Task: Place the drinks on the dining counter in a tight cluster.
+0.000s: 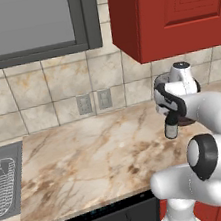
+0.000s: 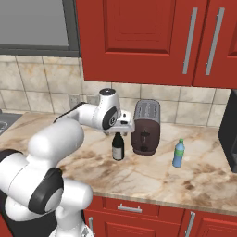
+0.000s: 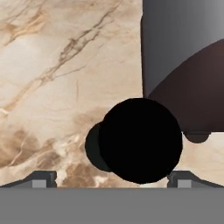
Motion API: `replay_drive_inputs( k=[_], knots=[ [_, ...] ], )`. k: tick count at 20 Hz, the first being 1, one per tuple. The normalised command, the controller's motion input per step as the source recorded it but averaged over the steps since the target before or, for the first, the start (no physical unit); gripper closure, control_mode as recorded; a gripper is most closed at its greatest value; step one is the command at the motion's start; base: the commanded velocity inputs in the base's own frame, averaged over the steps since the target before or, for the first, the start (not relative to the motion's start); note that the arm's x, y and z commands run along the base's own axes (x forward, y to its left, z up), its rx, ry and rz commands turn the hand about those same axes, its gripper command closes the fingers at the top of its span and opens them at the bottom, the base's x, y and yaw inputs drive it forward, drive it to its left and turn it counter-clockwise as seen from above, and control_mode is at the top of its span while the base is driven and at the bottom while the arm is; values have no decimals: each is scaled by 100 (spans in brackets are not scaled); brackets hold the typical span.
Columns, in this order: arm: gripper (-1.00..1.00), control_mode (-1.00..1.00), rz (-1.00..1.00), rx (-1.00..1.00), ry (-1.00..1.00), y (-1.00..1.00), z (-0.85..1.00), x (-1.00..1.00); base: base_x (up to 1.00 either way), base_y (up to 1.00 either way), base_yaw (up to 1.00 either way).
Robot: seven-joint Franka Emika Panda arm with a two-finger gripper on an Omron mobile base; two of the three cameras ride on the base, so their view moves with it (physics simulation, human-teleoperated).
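The dark, slim-necked glass wine bottle (image 2: 118, 147) stands upright on the marble worktop (image 2: 152, 178), just left of the brown-and-steel toaster (image 2: 145, 126). The two-finger gripper (image 2: 119, 128) hangs directly above it with jaws spread wide and holding nothing, so a straight descent centred on the neck, clear of the toaster, looks best before closing. Further right stands the small blue plastic water bottle with a green cap (image 2: 178, 153), capped, contents not discernible.
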Motion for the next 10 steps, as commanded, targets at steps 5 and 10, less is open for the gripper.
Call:
replay_drive_inputs(
  k=[5, 10],
  knots=[
    [-100, -100, 0, 0, 0, -1, -17, 0, 0, 0, 0],
    [-100, -100, 0, 0, 0, 0, -9, 0, 0, 0, 0]
  ],
)
